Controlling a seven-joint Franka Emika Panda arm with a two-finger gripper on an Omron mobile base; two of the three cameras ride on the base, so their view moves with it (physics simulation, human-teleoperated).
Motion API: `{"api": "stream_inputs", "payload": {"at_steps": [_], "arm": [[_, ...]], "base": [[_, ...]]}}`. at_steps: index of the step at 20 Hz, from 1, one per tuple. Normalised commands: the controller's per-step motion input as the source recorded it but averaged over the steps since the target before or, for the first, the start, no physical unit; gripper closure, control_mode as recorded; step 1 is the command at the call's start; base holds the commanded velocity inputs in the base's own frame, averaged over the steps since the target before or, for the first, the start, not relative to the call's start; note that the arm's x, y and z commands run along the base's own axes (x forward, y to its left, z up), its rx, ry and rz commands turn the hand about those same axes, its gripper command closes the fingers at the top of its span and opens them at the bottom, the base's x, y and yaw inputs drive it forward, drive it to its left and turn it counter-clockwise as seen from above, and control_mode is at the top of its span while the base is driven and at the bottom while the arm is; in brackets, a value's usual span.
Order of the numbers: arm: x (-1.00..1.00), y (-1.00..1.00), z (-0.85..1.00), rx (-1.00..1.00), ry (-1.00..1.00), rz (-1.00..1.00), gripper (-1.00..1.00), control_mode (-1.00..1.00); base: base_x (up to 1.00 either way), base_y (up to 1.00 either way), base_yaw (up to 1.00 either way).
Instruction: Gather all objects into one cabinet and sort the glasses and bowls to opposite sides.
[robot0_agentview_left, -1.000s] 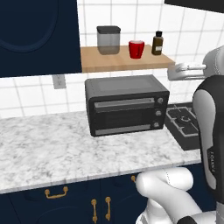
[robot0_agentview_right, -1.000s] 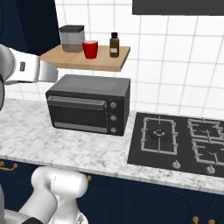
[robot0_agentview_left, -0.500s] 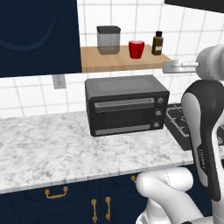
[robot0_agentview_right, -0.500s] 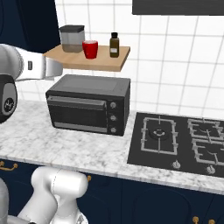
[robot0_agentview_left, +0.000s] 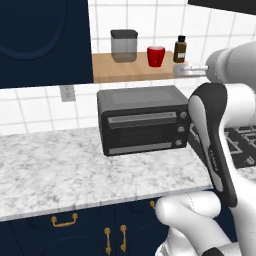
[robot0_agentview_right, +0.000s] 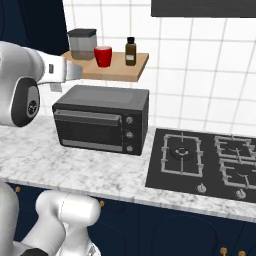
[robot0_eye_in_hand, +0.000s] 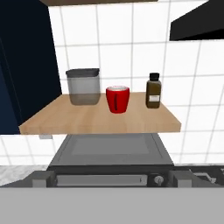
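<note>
A red cup (robot0_agentview_left: 155, 56) (robot0_agentview_right: 103, 56) (robot0_eye_in_hand: 117, 99) stands upright on the light wooden shelf (robot0_agentview_left: 130, 72) (robot0_eye_in_hand: 100, 119), between a grey canister and a brown bottle. My gripper (robot0_agentview_left: 181, 70) (robot0_agentview_right: 76, 73) (robot0_eye_in_hand: 111, 179) hovers in front of the shelf's middle, above the toaster oven, at about shelf height and short of the cup. Its fingertips (robot0_eye_in_hand: 40, 178) stand wide apart with nothing between them, so it is open. The dark navy cabinet (robot0_agentview_left: 45, 40) (robot0_agentview_right: 30, 20) (robot0_eye_in_hand: 26, 70) hangs to the left of the shelf, door shut.
A black-lidded grey canister (robot0_agentview_left: 124, 46) (robot0_eye_in_hand: 83, 86) and a brown bottle (robot0_agentview_left: 180, 49) (robot0_eye_in_hand: 153, 91) flank the cup. A black toaster oven (robot0_agentview_left: 142, 120) (robot0_agentview_right: 102, 117) sits on the marble counter (robot0_agentview_left: 50, 170). A gas hob (robot0_agentview_right: 205, 160) lies to the right.
The hand has moved up and in toward the shelf's middle, and the forearm has swung further into the left base view. The gripper stays open; the shelf items have not moved.
</note>
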Motion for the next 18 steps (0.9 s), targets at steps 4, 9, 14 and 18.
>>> {"api": "stream_inputs", "payload": {"at_steps": [4, 9, 14, 18], "arm": [[0.44, 0.00, 0.00, 0.00, 0.00, 0.00, -1.00, -1.00], [0.59, 0.00, 0.00, 0.00, 0.00, 0.00, -1.00, -1.00], [0.67, 0.00, -0.04, 0.00, 0.00, 0.00, -1.00, -1.00], [0.63, 0.00, -0.16, 0.00, 0.00, 0.00, -1.00, -1.00]], "base": [[0.00, 0.00, 0.00], [0.00, 0.00, 0.00], [0.00, 0.00, 0.00], [0.00, 0.00, 0.00]]}}
